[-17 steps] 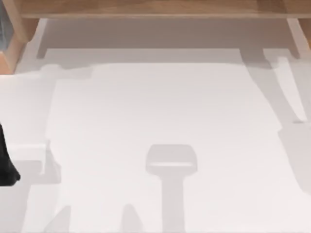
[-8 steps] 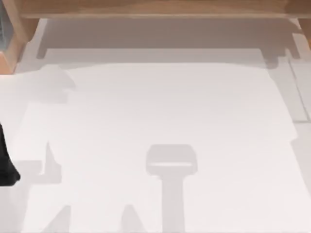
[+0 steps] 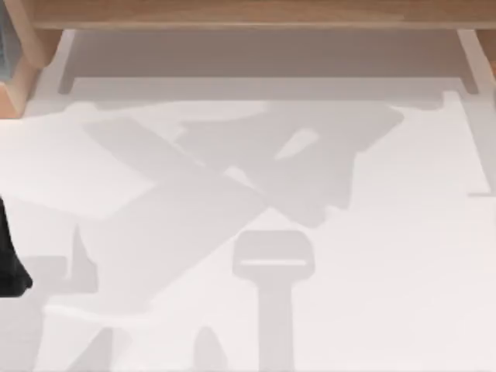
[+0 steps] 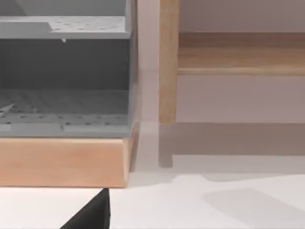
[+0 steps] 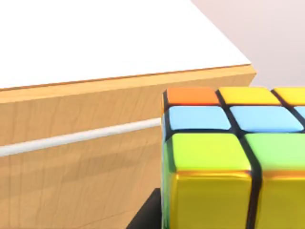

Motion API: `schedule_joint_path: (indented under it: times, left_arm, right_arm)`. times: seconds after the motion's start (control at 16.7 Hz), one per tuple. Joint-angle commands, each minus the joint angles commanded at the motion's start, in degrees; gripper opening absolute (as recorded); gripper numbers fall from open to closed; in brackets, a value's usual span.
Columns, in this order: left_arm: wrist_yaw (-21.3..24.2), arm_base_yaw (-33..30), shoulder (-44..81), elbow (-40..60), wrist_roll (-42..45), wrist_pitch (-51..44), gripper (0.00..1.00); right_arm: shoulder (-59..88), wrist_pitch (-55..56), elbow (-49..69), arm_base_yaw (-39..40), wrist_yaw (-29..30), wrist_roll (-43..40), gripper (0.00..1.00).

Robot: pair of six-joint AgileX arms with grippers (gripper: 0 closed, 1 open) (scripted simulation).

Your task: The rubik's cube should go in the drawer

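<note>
- Rubik's cube [image 5: 228,157]: close before the right wrist camera, apparently in the right gripper; finger state cannot be told.
- Wooden drawer front [image 5: 81,157]: beside the cube.

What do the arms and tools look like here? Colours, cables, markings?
Little shows. Left arm: a plain black curved shape at the top view's left edge. Left wrist view: a flat-sided black wedge. Right wrist view: a black sliver beside the cube. No cables or markings visible.
</note>
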Motion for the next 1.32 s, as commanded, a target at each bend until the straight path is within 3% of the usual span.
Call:
schedule_joint_path:
  times: [0.3,0.54,0.78,1.14,1.32]
  left_arm:
    - [0.0,0.0,0.0,0.0,0.0,0.0,1.0]
    - [0.0,0.0,0.0,0.0,0.0,0.0,1.0]
    - [0.0,0.0,0.0,0.0,0.0,0.0,1.0]
    - [0.0,0.0,0.0,0.0,0.0,0.0,1.0]
    - [0.0,0.0,0.0,0.0,0.0,0.0,1.0]
  right_arm:
    - [18.28,-25.19,10.24,-5.23,-6.46,-5.19,0.0]
    - [34.1,-38.78,16.46,-5.62,-13.45,-8.32,0.0]
    - [43.76,-43.87,20.68,-5.76,-18.32,-10.03,0.0]
    - [45.03,-44.2,21.37,-5.82,-19.03,-10.25,0.0]
    - [45.03,-44.2,21.37,-5.82,-19.03,-10.25,0.23]
